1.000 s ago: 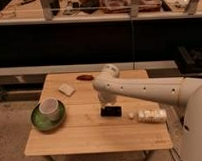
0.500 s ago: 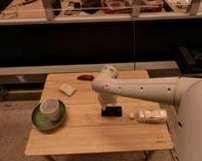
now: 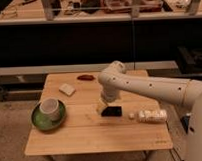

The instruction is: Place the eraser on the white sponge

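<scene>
End effector (image 3: 103, 108) hangs low at the eraser (image 3: 112, 111) on the surface (image 3: 96, 137), well apart from the white sponge (image 3: 67, 89); its grip state cannot be told.

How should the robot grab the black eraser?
From straight above, probably, pinching its long edges near the middle: the eraser lies flat on the table, so only thin sides offer a hold. The gripper is beside it, toward the cup.

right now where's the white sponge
In the camera view the white sponge lies far left on the table, behind the white cup on its green plate; the tool is mid-table at the eraser, well to its right.
</scene>
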### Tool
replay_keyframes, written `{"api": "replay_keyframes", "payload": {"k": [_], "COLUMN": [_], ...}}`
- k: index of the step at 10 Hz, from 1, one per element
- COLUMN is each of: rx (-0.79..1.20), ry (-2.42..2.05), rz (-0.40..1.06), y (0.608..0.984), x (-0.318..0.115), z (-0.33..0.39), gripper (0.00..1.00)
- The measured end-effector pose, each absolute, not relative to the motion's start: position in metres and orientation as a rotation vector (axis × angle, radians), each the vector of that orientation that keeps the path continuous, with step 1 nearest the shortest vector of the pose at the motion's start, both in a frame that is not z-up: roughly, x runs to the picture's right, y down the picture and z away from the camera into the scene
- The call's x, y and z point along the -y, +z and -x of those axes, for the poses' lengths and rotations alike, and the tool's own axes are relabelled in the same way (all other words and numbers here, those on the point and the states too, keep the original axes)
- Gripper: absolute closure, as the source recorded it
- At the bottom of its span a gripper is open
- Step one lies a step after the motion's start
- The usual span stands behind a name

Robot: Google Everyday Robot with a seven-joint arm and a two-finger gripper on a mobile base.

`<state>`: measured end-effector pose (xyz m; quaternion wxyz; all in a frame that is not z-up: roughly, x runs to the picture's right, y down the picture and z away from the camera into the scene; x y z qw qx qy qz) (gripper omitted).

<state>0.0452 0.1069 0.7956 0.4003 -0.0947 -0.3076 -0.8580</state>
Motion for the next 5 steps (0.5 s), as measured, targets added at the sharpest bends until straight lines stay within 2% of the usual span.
{"api": "replay_keyframes", "payload": {"k": [1,3,5], "rx": [0.861,0.898,0.821], "ry": [-2.274,-2.367,-2.354], "rz": [0.182,0.133,0.099], "y": [0.799,0.811,0.834], "x": [-0.104,-0.106,-0.121], "z": [-0.051,-0.048,-0.046], "gripper": [0.2,0.2,0.2]}}
